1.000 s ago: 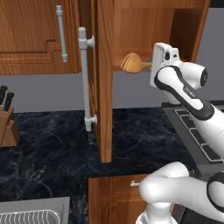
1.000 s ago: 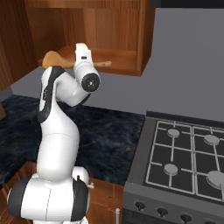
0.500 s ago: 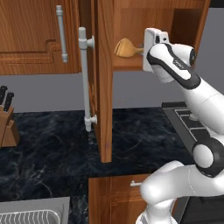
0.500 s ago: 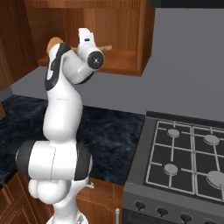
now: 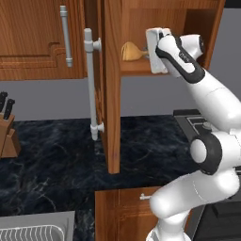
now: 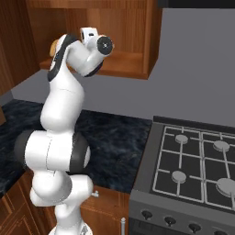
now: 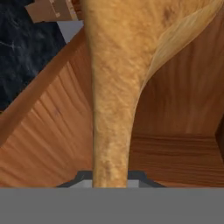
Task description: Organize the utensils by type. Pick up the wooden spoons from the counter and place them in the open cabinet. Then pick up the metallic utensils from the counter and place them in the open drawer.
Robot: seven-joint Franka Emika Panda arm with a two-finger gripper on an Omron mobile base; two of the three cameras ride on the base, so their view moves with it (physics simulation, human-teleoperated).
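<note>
Up at the open cabinet (image 5: 141,28), above the counter (image 5: 56,146), the arm reaches inside with the claw (image 5: 151,54) clamped narrow on a wooden spoon (image 7: 113,87). The spoon's bowl (image 5: 130,51) sits just over the shelf, left of the claw and deeper toward the door side. Its long axis runs straight out from the fingers, handle gripped, so I judge the release only needs lowering onto the shelf.
</note>
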